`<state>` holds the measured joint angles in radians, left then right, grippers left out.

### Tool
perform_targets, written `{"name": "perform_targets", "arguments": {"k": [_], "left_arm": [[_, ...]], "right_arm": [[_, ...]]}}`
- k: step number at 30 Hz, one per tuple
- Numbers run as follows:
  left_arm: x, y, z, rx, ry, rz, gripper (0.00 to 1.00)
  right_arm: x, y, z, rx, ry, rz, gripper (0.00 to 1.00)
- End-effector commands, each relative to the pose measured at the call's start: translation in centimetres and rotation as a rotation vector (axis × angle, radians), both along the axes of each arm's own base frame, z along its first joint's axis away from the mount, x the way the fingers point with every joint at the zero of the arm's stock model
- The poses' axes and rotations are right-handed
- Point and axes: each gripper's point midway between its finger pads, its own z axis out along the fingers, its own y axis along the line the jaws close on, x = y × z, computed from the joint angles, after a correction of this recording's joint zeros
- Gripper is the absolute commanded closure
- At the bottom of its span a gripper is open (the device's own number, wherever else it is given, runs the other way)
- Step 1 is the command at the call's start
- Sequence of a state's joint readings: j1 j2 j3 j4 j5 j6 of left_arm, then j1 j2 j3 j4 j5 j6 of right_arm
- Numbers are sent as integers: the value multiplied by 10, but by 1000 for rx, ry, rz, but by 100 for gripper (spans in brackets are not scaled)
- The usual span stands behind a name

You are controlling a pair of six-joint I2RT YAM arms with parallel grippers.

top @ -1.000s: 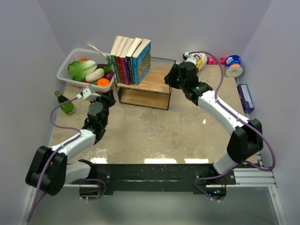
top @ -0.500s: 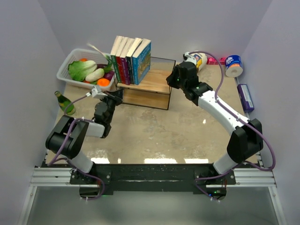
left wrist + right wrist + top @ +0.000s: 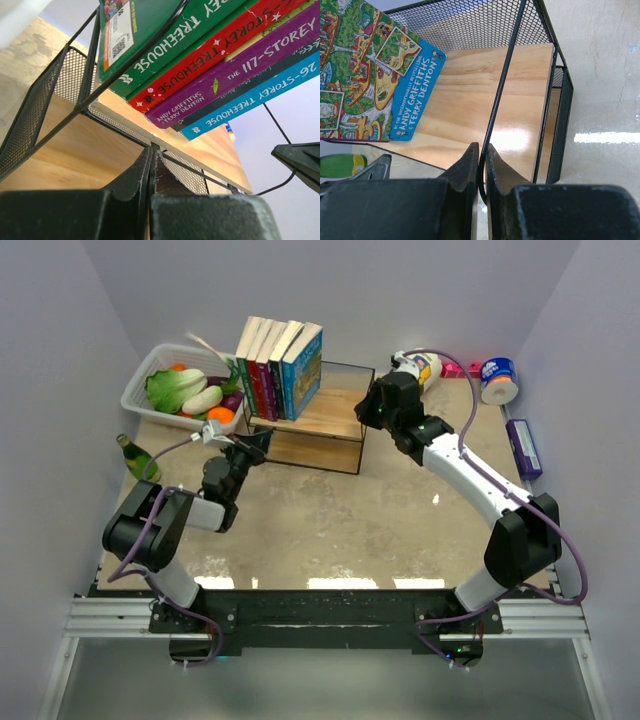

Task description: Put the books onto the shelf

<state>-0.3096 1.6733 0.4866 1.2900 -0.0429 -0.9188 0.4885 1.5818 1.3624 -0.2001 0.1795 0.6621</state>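
1. Table (image 3: 330, 520): beige top, walled on three sides. We log everything below as standing on it.

2. Shelf (image 3: 310, 425): a black wire frame with wooden boards, at the far centre. It holds the books on its upper board, at the left end.

3. Basket (image 3: 132, 390): white plastic, at the far left, just left of the shelf. It holds vegetables (image 3: 175, 388); we make out a leafy green one, a white one and orange ones.

4. Books (image 3: 280, 365): we count five, packed side by side. Left to right they are green, red, purple, a dark one and blue. Their long axes are upright with a slight tilt, cream page edges up, and the spines face near. The blue cover faces right.

5. Right gripper (image 3: 368, 405): at the shelf's right end. The wrist view shows its fingers clamped on a thin frame wire.

6. Left gripper (image 3: 260, 440): at the shelf's near left corner, fingers pressed together. We cannot tell whether a wire is pinched between them.

7. Box (image 3: 523, 447): long and purple, by the right wall.

8. Bottle (image 3: 138, 460): green, near the left wall, near of the basket.

9. Roll (image 3: 498, 380): blue and white, in the far right corner.
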Motion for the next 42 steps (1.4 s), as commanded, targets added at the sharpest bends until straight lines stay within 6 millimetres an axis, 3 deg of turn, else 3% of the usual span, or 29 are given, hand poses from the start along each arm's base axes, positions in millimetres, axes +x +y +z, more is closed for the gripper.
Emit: {"name": "perform_targets", "arguments": {"k": [1, 13, 17, 24, 27, 33, 42], "left_arm": [[-20, 7, 125, -149, -482, -10, 100], [-11, 7, 143, -162, -545, 11, 100], [-21, 3, 147, -153, -556, -26, 100], [-44, 18, 132, -114, -512, 19, 100], [-48, 21, 139, -112, -534, 30, 100], [-37, 14, 161, -127, -589, 12, 100], [-17, 6, 157, -123, -572, 4, 100]], "right_arm": [[5, 5, 1, 10, -21, 19, 96], [4, 5, 1, 10, -19, 25, 97], [3, 5, 1, 10, -19, 25, 97], [5, 6, 2, 11, -20, 25, 97], [6, 5, 2, 9, -20, 24, 97], [5, 5, 3, 10, -21, 25, 99], [6, 7, 1, 7, -15, 30, 99]]}}
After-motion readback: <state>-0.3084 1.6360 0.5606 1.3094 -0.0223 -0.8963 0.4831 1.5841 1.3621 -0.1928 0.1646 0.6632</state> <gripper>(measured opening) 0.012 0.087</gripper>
